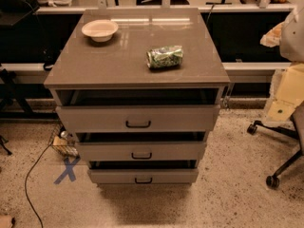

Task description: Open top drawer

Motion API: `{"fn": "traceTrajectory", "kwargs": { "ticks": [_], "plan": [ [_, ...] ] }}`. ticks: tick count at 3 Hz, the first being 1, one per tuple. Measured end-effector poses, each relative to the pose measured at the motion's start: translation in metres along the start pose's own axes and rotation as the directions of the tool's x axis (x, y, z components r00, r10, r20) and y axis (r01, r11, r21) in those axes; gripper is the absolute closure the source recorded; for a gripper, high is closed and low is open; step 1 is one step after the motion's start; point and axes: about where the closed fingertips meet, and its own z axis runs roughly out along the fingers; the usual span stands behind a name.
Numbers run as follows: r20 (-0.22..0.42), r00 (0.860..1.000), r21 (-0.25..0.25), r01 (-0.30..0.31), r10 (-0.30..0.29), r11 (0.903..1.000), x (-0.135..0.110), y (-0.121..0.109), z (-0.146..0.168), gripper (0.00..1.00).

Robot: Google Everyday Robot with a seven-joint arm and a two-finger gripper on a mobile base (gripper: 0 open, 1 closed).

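Note:
The top drawer (95, 118) is the widest grey-taupe front of the cabinet, with a small black bar handle (138, 124) at its centre. It stands pulled out a little, with a dark gap between it and the cabinet top. My gripper (272, 35) appears only as a blurred pale shape at the right edge. It is held high, level with the cabinet top, well to the right of the drawer and touching nothing.
Two narrower drawers (141, 152) (142, 176) below also stand slightly out. On the cabinet top (95, 65) are a cream bowl (99, 30) and a green can on its side (165, 57). An office chair base (278, 172) is at right, a small basket (61, 144) and cable at left.

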Motion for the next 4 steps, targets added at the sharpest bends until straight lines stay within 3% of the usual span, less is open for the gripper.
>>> {"fn": "traceTrajectory", "kwargs": {
  "ticks": [1, 2, 3, 4],
  "plan": [
    [0.0, 1.0, 0.004, 0.001, -0.001, 1.0, 0.0, 0.0, 0.0, 0.0],
    [0.013, 1.0, -0.028, 0.028, -0.028, 0.9992, 0.002, 0.007, 0.03, 0.0],
    [0.048, 0.994, -0.114, 0.102, -0.097, 0.9882, -0.001, 0.027, 0.106, 0.0],
    [0.127, 0.982, -0.231, 0.166, -0.139, 0.9586, -0.017, 0.056, 0.188, 0.0]
  ]
}}
